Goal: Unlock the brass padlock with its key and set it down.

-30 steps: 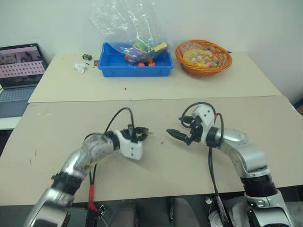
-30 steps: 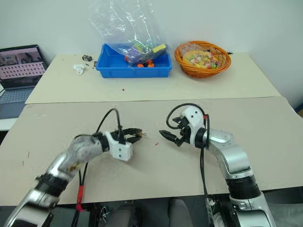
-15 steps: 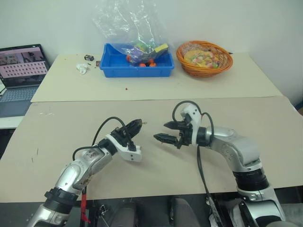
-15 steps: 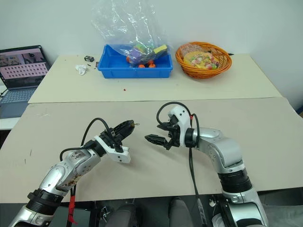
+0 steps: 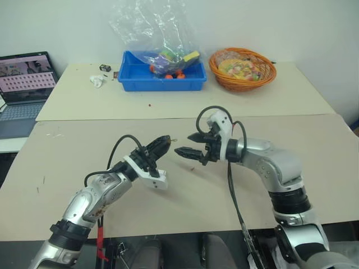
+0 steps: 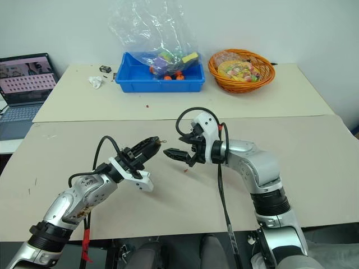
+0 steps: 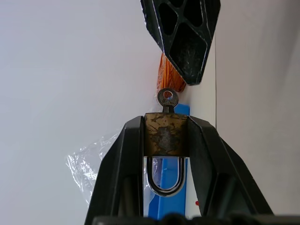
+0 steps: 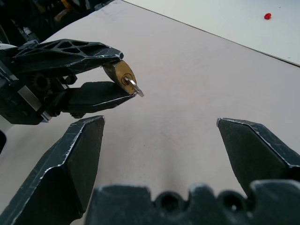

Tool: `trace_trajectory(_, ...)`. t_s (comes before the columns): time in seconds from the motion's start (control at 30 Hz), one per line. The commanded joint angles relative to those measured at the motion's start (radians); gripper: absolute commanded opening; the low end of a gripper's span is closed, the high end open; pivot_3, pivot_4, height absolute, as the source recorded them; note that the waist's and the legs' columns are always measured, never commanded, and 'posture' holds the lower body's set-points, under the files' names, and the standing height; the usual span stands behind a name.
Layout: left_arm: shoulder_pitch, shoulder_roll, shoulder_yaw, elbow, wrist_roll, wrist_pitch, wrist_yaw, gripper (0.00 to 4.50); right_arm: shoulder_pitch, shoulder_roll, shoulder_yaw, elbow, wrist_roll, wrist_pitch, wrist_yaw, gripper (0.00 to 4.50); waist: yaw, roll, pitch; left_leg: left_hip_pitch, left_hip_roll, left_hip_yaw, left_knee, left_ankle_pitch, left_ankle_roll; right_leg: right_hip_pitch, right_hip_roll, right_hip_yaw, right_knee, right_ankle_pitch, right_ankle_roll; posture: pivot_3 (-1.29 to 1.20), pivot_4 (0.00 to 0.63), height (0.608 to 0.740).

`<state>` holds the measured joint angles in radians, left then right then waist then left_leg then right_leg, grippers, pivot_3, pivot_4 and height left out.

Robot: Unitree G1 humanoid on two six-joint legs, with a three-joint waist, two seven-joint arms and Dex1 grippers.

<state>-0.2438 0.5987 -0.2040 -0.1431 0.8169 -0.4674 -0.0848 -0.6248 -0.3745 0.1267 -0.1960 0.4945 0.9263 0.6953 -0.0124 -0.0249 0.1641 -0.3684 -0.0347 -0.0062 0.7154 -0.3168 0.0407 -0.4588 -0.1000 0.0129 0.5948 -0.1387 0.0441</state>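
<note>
My left gripper (image 5: pixel 164 142) is shut on the brass padlock (image 7: pixel 164 133), pinching its worn body between both fingers. The silvery shackle (image 7: pixel 164 180) points back toward the wrist. The key (image 7: pixel 168 99) sits in the padlock's keyhole, and its round head sticks out past the fingertips. Both hang above the front table. My right gripper (image 5: pixel 184 144) stands open just right of them and points at the key (image 8: pixel 133 88) with nothing between its fingers (image 8: pixel 77 154). A small gap separates its fingertips from the key.
On the back table stand a blue bin (image 5: pixel 161 78) with a clear plastic bag, a wicker basket (image 5: pixel 242 68) and a white crumpled scrap (image 5: pixel 97 81). A laptop (image 5: pixel 22 78) sits far left. Red crumbs (image 5: pixel 150 104) lie near the seam.
My left gripper has risen off the table with the padlock and tilted upward. The right gripper has moved left and up, closing most of the gap to the key.
</note>
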Motion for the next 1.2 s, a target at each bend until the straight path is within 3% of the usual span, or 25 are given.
trace_trajectory(0.03,-0.017,0.002,0.007,-0.026,-0.075,-0.024,-0.028,0.83,-0.015,0.007,-0.005,-0.033,0.007,-0.017,-0.006,4.5,0.0,0.0,0.0,0.0,0.0,0.0,0.0,0.0,0.0,0.0,0.0,0.0,0.0,0.0,0.0,0.0,0.15,0.728)
trace_trajectory(0.27,-0.009,-0.004,0.002,-0.018,-0.166,-0.003,-0.125,0.83,-0.009,0.007,-0.004,-0.04,0.013,-0.014,-0.007,4.5,-0.001,0.0,0.0,0.0,0.0,0.0,0.0,0.0,0.0,0.0,0.0,0.0,0.0,0.0,0.0,0.0,0.15,0.728)
trace_trajectory(0.37,-0.006,-0.004,0.003,-0.024,-0.174,-0.002,-0.144,0.83,-0.004,-0.001,-0.007,-0.045,0.017,-0.008,-0.003,3.8,-0.001,0.0,0.0,0.0,0.0,0.0,0.0,0.0,0.0,0.0,0.0,0.0,0.0,0.0,0.0,0.0,0.15,0.728)
trace_trajectory(0.53,0.001,-0.006,0.008,-0.026,-0.172,0.005,-0.162,0.83,-0.004,-0.015,-0.019,-0.043,0.027,0.002,0.002,1.95,-0.001,0.0,0.0,0.0,0.0,0.0,0.0,0.0,0.0,0.0,0.0,0.0,0.0,0.0,0.0,0.0,0.15,0.728)
trace_trajectory(0.73,0.002,-0.01,0.008,-0.034,-0.172,0.007,-0.164,0.83,-0.004,-0.031,-0.017,-0.04,0.041,0.01,0.012,0.03,-0.001,0.0,0.0,0.0,0.0,0.0,0.0,0.0,0.0,0.0,0.0,0.0,0.0,0.0,0.0,0.0,0.15,0.728)
trace_trajectory(1.13,0.008,-0.014,0.007,-0.037,-0.174,0.004,-0.166,0.83,-0.006,-0.038,-0.01,-0.022,0.02,-0.02,0.002,0.03,0.0,0.0,0.0,0.0,0.0,0.0,0.0,0.0,0.0,0.0,0.0,0.0,0.0,0.0,0.0,0.0,0.15,0.728)
trace_trajectory(1.17,0.009,-0.014,0.007,-0.038,-0.174,0.004,-0.166,0.83,-0.008,-0.04,-0.018,-0.018,0.022,-0.017,0.002,0.58,0.0,0.0,0.0,0.0,0.0,0.0,0.0,0.0,0.0,0.0,0.0,0.0,0.0,0.0,0.0,0.0,0.15,0.728)
trace_trajectory(1.2,0.01,-0.016,0.007,-0.039,-0.177,0.007,-0.168,0.83,-0.009,-0.049,-0.023,-0.019,0.025,-0.018,0.011,0.85,0.0,0.0,0.0,0.0,0.0,0.0,0.0,0.0,0.0,0.0,0.0,0.0,0.0,0.0,0.0,0.0,0.15,0.728)
